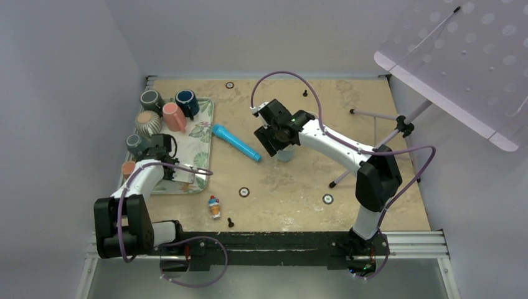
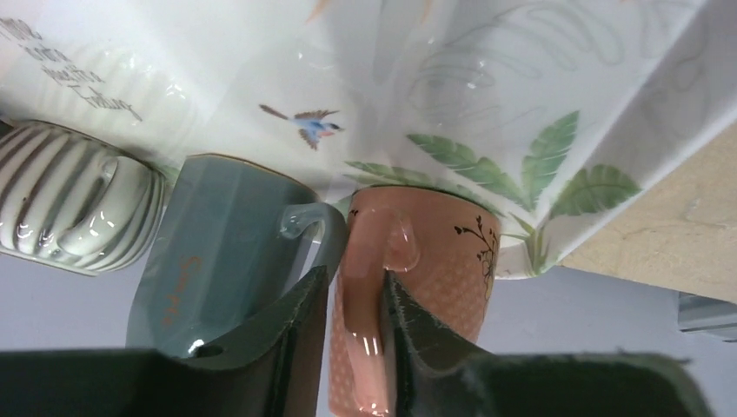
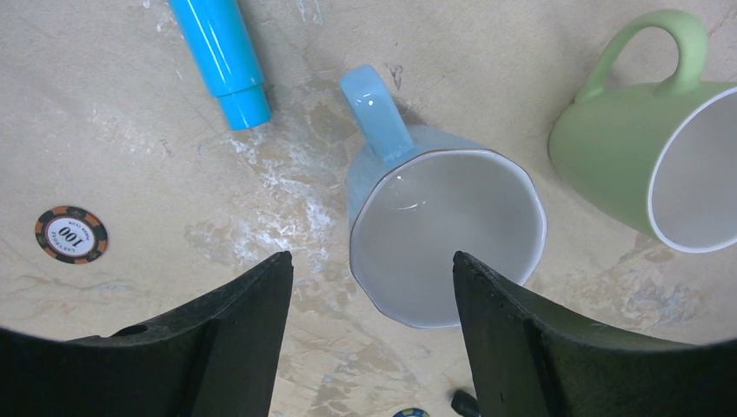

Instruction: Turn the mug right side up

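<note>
A: Jaws first. Left side?

B: The left gripper [image 2: 355,280] is drawn narrow, one dark finger on each side of the pink mug [image 2: 443,261], at its looped handle [image 2: 382,248]. One finger touches the loop and the other sits just beside it. Clamped or not, cannot tell.

A: The mug itself?

B: Glossy salmon ceramic with a fine dotted skin and a dark twig motif. One end rests on the tray [image 2: 487,95] near its corner; which end, the wrist view does not show. Just beside it is a faceted grey-blue mug [image 2: 217,252], then a ribbed cream mug [image 2: 69,204].

A: Tray surface?

B: White glaze printed with green leaves and a small bird.

A: Right side?

B: The right gripper [image 3: 372,261] is spread wide and holds nothing. It hangs over a pale blue mug [image 3: 443,243], which is upright, angular at the rim and white inside. Near it, apart, is a matte green mug [image 3: 608,139]. There is also a bright blue cylinder [image 3: 217,52] and a striped chip [image 3: 71,234] on the mottled beige table [image 3: 130,156].

A: What does the overhead view add?

B: It places the pink mug at the tray's left edge and shows the far mugs [image 1: 173,116] grouped at the tray's far end. The green mug is hidden there, and the twig and bird are too small to read.
</note>
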{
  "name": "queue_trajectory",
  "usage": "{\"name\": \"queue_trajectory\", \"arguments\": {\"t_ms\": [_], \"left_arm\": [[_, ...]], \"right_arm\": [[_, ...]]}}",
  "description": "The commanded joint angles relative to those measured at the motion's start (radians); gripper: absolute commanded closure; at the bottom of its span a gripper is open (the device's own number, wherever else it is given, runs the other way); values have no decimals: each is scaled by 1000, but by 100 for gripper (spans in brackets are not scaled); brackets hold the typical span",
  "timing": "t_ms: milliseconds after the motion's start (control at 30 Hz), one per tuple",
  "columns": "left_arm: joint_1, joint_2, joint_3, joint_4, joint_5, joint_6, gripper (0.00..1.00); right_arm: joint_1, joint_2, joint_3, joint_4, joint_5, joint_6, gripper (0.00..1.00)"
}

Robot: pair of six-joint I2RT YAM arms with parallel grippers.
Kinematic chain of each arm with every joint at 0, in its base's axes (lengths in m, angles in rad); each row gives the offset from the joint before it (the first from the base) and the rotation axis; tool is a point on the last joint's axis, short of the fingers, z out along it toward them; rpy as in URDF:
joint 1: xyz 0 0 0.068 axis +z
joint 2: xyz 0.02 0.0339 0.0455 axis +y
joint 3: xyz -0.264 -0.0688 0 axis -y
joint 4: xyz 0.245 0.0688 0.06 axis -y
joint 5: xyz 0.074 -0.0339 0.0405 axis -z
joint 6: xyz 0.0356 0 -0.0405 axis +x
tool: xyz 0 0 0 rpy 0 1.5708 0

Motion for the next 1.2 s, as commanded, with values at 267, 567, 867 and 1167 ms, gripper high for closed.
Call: {"name": "queue_trajectory", "arguments": {"t_ms": [267, 567, 867, 1167], "left_arm": [[-6, -10, 172, -138, 7, -220, 100], [-19, -81, 709, -520, 534, -848, 100], [-46, -123, 954, -447, 1065, -1416, 100], [-172, -195, 917, -254, 1125, -1641, 100]], "right_arm": [[-2, -99, -4, 43, 20, -2, 29], [1, -355, -111, 379, -88, 92, 23], [41, -454, -363, 1111, -699, 402, 2], [147, -304, -251, 1206, -792, 481, 7]]}}
